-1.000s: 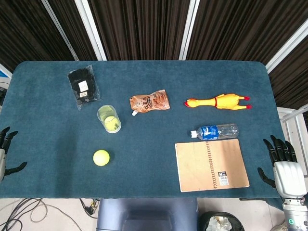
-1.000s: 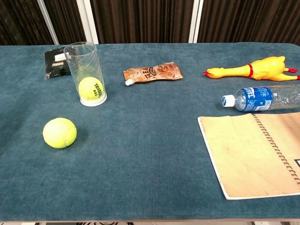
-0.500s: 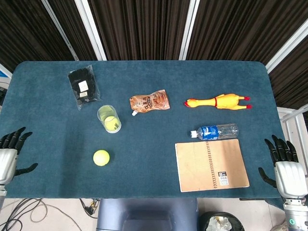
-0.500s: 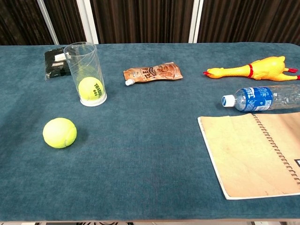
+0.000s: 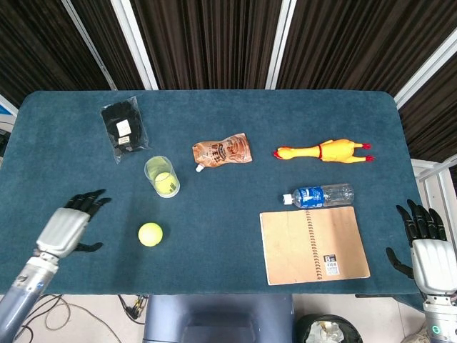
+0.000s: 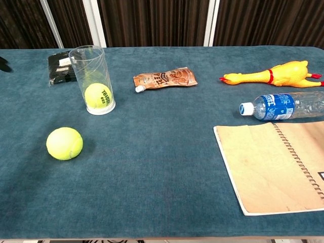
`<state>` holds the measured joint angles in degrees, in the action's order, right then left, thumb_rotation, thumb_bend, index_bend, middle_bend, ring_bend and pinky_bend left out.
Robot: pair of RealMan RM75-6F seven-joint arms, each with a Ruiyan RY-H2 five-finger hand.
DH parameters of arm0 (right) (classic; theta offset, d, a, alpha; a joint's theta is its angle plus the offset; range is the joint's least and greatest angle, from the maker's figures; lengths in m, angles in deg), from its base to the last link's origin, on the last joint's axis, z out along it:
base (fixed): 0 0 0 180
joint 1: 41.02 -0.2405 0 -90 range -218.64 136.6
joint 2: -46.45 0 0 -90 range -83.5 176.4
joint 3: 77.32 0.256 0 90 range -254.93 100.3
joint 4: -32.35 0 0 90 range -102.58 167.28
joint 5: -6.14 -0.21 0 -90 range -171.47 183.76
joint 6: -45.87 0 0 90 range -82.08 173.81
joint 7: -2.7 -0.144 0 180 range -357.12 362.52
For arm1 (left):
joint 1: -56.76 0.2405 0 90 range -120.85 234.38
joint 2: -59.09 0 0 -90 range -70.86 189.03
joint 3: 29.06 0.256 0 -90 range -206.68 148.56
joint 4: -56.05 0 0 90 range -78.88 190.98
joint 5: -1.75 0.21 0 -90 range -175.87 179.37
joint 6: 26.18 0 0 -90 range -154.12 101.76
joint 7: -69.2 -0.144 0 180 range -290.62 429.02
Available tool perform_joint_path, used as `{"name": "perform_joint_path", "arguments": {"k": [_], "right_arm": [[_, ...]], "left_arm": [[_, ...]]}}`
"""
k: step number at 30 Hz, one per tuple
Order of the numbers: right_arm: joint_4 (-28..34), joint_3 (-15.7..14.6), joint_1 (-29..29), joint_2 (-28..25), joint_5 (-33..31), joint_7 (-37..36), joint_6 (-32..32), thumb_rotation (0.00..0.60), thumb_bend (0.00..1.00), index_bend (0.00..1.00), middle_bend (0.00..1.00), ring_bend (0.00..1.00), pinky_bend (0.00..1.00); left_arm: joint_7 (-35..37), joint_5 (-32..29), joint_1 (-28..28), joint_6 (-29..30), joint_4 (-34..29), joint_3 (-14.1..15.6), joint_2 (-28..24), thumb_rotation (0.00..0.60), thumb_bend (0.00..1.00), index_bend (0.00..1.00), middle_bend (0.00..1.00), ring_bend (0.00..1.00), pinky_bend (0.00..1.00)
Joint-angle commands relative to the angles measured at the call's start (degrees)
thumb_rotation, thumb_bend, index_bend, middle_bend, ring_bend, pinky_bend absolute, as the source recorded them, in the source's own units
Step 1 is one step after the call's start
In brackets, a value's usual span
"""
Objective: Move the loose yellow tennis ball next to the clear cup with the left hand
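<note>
The loose yellow tennis ball lies on the blue table, in front of the clear cup. That cup stands upright with a second tennis ball inside it. My left hand hovers over the table's left part, fingers spread and holding nothing, a hand's width left of the loose ball. A dark fingertip shows at the chest view's left edge. My right hand stays off the table's right front corner, fingers apart and empty.
A black packet lies behind the cup. An orange pouch, a rubber chicken, a water bottle and a spiral notebook occupy the middle and right of the table.
My left hand has moved from the table's left edge inward toward the loose ball. The right hand has held its height. Ball and cup have not moved.
</note>
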<state>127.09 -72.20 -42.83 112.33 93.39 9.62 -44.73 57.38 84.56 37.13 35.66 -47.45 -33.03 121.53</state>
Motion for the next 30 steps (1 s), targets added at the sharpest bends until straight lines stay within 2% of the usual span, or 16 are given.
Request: {"name": "perform_joint_path", "arguments": {"k": [1,11,21,25,30], "right_arm": [[0.0,0.1,0.0,0.0,-0.1,-0.1,-0.1,0.600,0.35,0.11,0.00,0.01,0.00],[0.2,0.4,0.2,-0.4,-0.3,-0.7,-0.6,0.600,0.35,0.11,0.00,0.01,0.00],[0.1,0.7,0.3,-0.6,-0.7,-1.2,-0.5,0.600,0.35,0.11,0.00,0.01,0.00],[0.1,0.8,0.2,-0.6,-0.8,-1.2,-0.5,0.600,0.35,0.11,0.00,0.01,0.00],[-0.1,0.9,0.1,-0.5,-1.1,-1.3,-0.2,0.600,0.35,0.11,0.00,0.01,0.00]], "left_arm": [[-4.1,-2.2,-4.1,-5.3,-1.4,0.1,2.1,0.600,0.06,0.16,0.05,0.08,0.16],[-18.3,-10.0,-9.3,-10.5,-0.6,1.5,9.5,0.600,0.06,0.16,0.05,0.08,0.16],[-27.8,-16.3,-12.4,-9.7,1.6,2.8,15.3,0.600,0.07,0.16,0.11,0.12,0.19],[-29.9,-17.3,-13.7,-9.3,3.3,3.0,17.6,0.600,0.09,0.18,0.15,0.17,0.25],[-30.8,-16.3,-14.2,-8.1,6.0,3.9,20.2,0.600,0.14,0.23,0.26,0.27,0.36]]}}
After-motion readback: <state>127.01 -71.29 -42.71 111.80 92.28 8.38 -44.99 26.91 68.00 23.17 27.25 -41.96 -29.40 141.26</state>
